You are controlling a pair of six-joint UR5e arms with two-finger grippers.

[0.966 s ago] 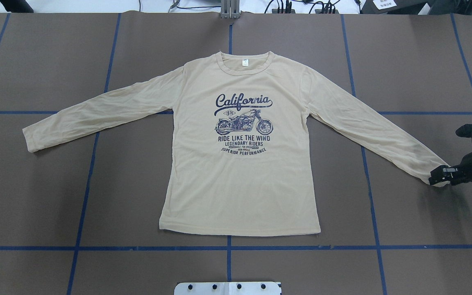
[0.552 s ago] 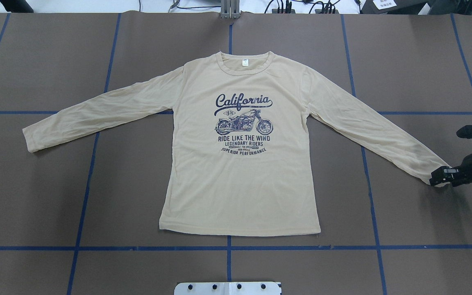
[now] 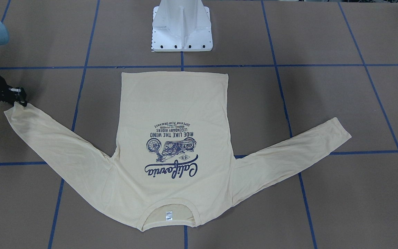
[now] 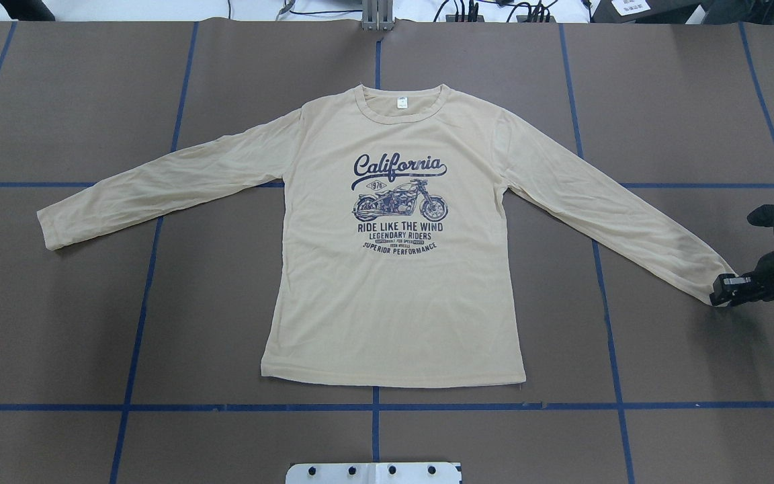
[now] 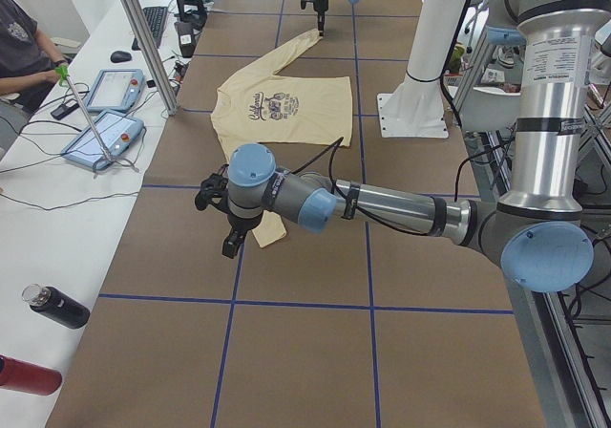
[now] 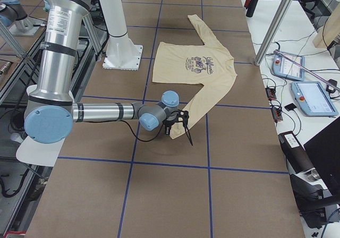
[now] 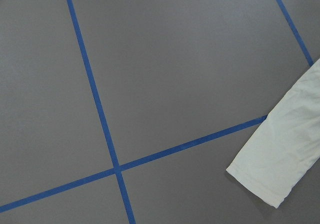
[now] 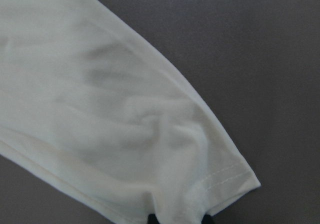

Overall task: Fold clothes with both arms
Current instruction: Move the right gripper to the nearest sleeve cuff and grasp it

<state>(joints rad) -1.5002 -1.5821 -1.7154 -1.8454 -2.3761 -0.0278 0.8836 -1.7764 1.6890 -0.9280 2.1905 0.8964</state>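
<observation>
Base: white base plate at the near edge of the brown table.
Shirt: shirt lies flat mid-table, print up, hem near, sleeves spread left and right.
Right gripper: right gripper closing on the right cuff, fabric puckered at its tips.
Left gripper: left gripper near the left cuff; open or closed, cannot tell.
Collar: collar at the far end.

One T-shirt, two robot arms, one white pedestal, two control tablets, two bottles
</observation>
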